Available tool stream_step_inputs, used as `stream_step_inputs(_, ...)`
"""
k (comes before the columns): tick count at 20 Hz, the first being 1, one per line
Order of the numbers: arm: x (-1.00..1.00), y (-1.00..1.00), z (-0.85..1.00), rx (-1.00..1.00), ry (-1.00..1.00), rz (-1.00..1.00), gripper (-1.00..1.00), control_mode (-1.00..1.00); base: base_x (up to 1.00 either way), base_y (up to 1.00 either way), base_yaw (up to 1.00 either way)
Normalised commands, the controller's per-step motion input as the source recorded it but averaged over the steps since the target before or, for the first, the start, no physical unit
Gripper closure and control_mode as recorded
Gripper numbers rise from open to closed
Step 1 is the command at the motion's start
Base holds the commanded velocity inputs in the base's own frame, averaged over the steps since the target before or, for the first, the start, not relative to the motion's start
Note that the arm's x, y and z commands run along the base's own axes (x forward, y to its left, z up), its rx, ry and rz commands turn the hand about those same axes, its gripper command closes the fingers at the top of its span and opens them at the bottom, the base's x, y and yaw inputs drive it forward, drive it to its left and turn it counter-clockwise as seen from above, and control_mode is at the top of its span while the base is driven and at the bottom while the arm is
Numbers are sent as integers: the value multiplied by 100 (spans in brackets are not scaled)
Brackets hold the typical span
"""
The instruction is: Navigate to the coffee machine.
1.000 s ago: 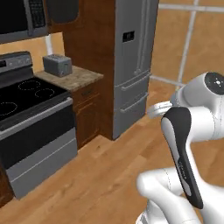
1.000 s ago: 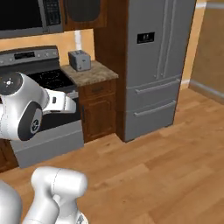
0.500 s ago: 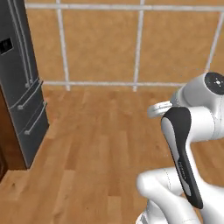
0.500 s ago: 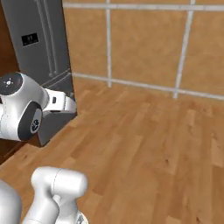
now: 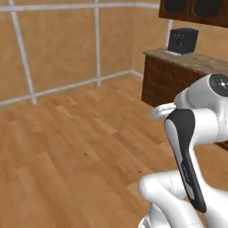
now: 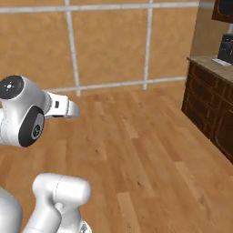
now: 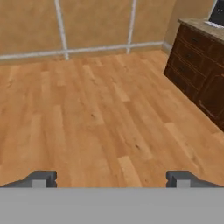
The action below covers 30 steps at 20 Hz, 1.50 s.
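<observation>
Your claw (image 7: 112, 178) hangs spread and empty over the bare wooden floor (image 7: 100, 118), tucked in for driving. The tall black boxy coffee machine (image 5: 183, 41) sits ahead and to its right on the stone-topped dark wood counter (image 5: 189, 59) (well apart, so steer right).

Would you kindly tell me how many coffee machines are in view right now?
1. The coffee machine stands on the counter at the upper right of both base views, above the dark cabinets. Others could be out of frame.
</observation>
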Motion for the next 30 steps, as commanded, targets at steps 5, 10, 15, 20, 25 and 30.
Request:
stream_step_inputs(5, 0, 0, 0, 0, 0, 0, -100, 100, 100, 52, -48)
stream_step_inputs(10, 0, 0, 0, 0, 0, 0, -100, 100, 100, 37, -43)
stream_step_inputs(15, 0, 0, 0, 0, 0, 0, -100, 100, 82, -17, -58)
stream_step_inputs(20, 0, 0, 0, 0, 0, 0, -100, 100, 39, -71, -63)
stream_step_inputs(25, 0, 0, 0, 0, 0, 0, -100, 100, 96, 10, -57)
stream_step_inputs(30, 0, 0, 0, 0, 0, 0, -100, 100, 99, 76, -51)
